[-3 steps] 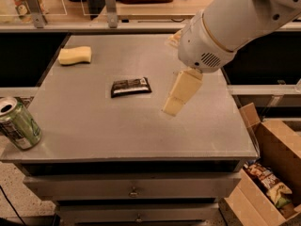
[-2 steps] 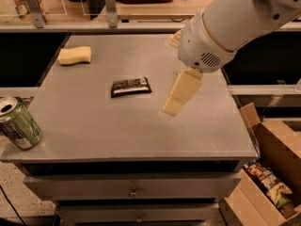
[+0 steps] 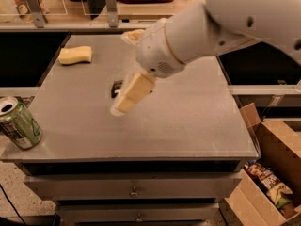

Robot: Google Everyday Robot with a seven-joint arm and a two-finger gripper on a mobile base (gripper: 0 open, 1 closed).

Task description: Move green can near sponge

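The green can (image 3: 19, 124) stands upright at the table's front left corner, right by the edge, with its silver top open. The pale yellow sponge (image 3: 75, 55) lies at the far left of the table, well behind the can. My gripper (image 3: 124, 74) hangs over the middle of the table, right of both and touching neither. It is open and empty: one cream finger (image 3: 132, 92) points down toward the front left, and the other (image 3: 133, 35) shows behind the wrist.
A flat dark snack wrapper (image 3: 116, 87) lies mid-table, mostly hidden behind my lower finger. The grey table (image 3: 188, 126) has drawers below its front edge. Open cardboard boxes (image 3: 270, 173) with snack bags stand on the floor at the right. A counter runs along the back.
My arm and gripper have moved left over the table and now cover most of the snack wrapper. The can and sponge have not moved.
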